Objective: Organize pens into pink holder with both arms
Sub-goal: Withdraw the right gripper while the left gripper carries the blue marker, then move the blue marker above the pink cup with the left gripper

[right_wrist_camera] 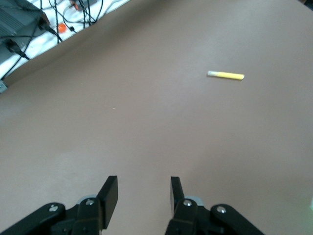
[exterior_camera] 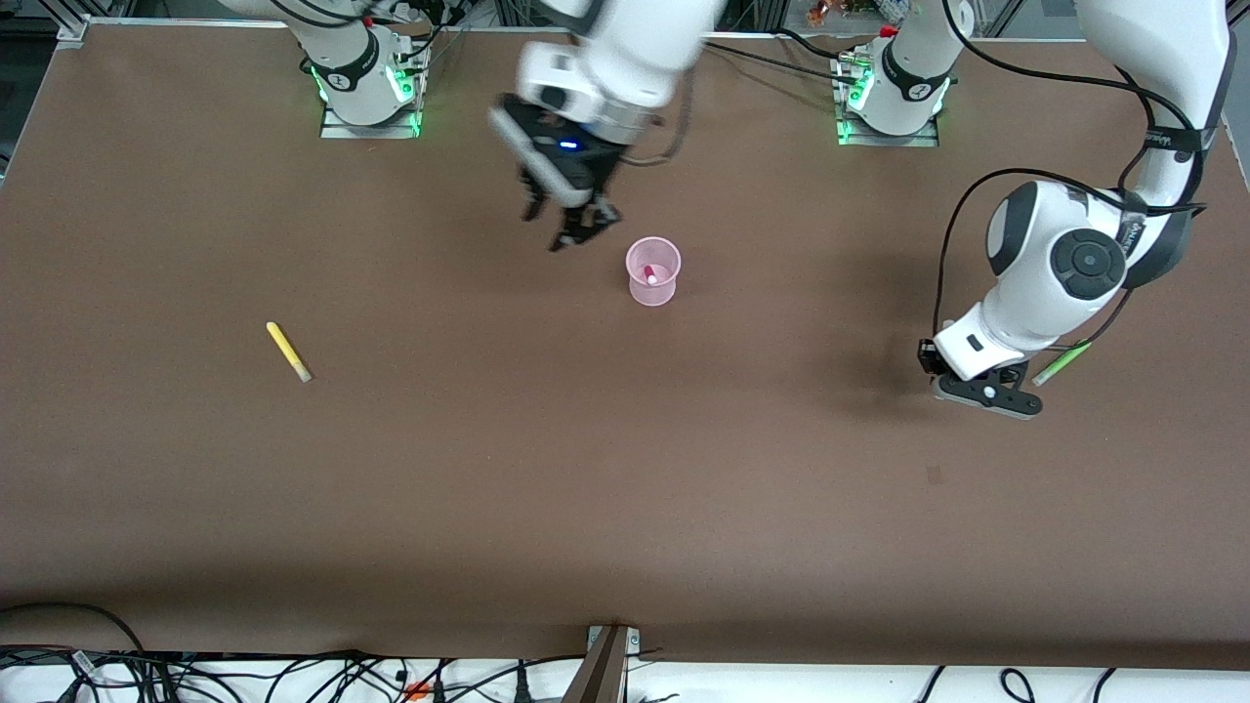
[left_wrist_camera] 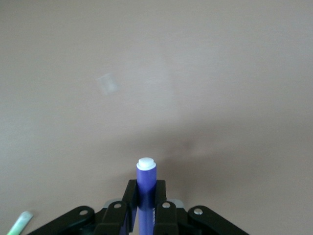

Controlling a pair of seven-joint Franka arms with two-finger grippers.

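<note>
The pink holder [exterior_camera: 656,293] stands upright in the middle of the brown table, with a magenta-pink pen [exterior_camera: 650,276] inside it. My right gripper [exterior_camera: 559,227] [right_wrist_camera: 143,188] hangs open and empty over the table beside the holder, toward the right arm's end. A yellow pen [exterior_camera: 288,351] [right_wrist_camera: 226,75] lies flat toward the right arm's end. My left gripper [exterior_camera: 981,391] [left_wrist_camera: 145,188] is low over the table at the left arm's end, shut on a dark purple pen [left_wrist_camera: 146,171] with a white tip. A light green pen [exterior_camera: 1060,363] [left_wrist_camera: 19,223] lies on the table next to it.
The two arm bases [exterior_camera: 366,83] [exterior_camera: 894,93] stand along the table's edge farthest from the front camera. Loose cables [exterior_camera: 293,674] [right_wrist_camera: 29,24] lie past the edge nearest that camera. A metal bracket [exterior_camera: 610,654] sits at the middle of that edge.
</note>
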